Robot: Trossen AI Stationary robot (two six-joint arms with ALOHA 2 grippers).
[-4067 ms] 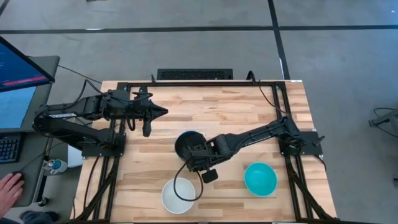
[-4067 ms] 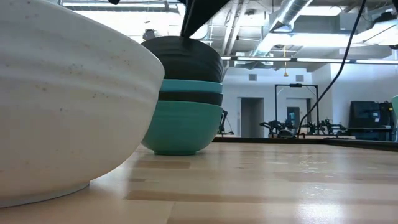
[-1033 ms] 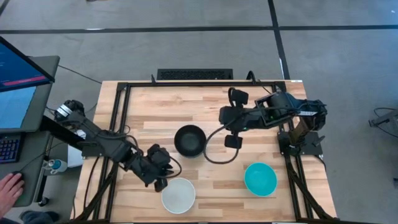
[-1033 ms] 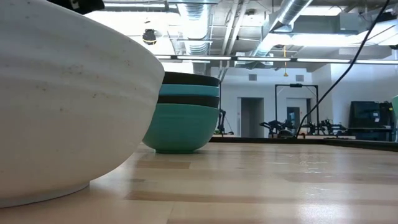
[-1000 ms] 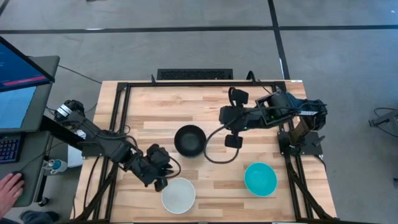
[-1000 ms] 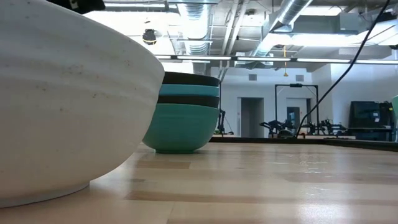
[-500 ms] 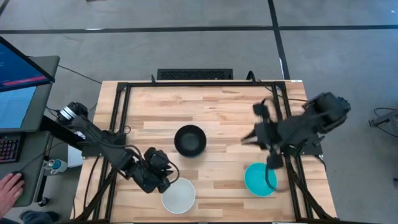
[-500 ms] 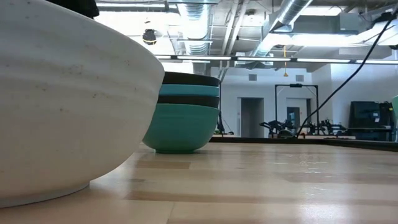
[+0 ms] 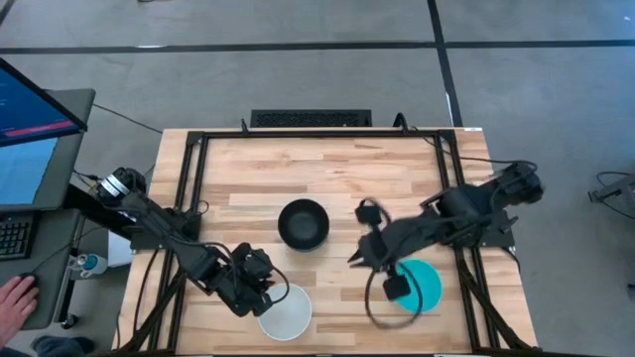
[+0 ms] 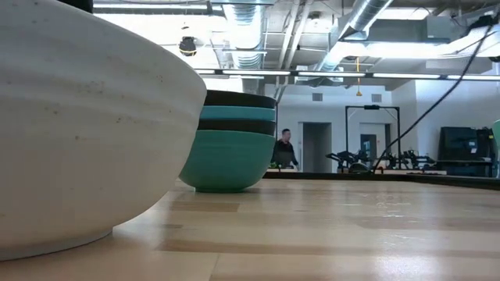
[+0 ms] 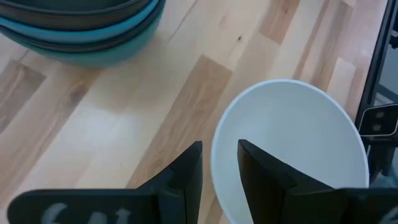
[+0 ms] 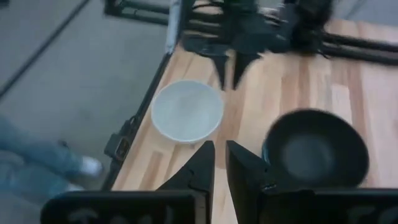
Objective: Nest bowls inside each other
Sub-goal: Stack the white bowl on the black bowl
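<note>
A stack of several nested bowls (image 9: 303,224), black on top, stands mid-table; in the low view the stack (image 10: 230,144) shows a teal bowl at the bottom. A white bowl (image 9: 286,313) sits on its base near the near edge, and a cyan bowl (image 9: 421,286) sits to its right. My left gripper (image 9: 269,297) hovers above the white bowl's left rim. It is open, with both fingers still above the white bowl's rim. My right gripper (image 9: 354,256) hovers slightly open between the stack and the cyan bowl, holding nothing. My left gripper (image 11: 219,144) hovers above the white bowl's left rim (image 11: 214,152), slanting down from the table's left. Both fingers are still above the bowl. Neither finger touches the rim. The bowl rests on the table.
Black frame rails (image 9: 189,198) run along the table's left and right sides. A person's hand (image 9: 15,297) rests at a desk beyond the left edge, and legs (image 12: 37,158) show beside the table. Bare wood lies along the far side (image 9: 317,164).
My left gripper has moved toward the near edge and down to above the white bowl's left rim. My right arm has risen from the stack and shifted slightly right. The top black bowl has come down into the stack.
</note>
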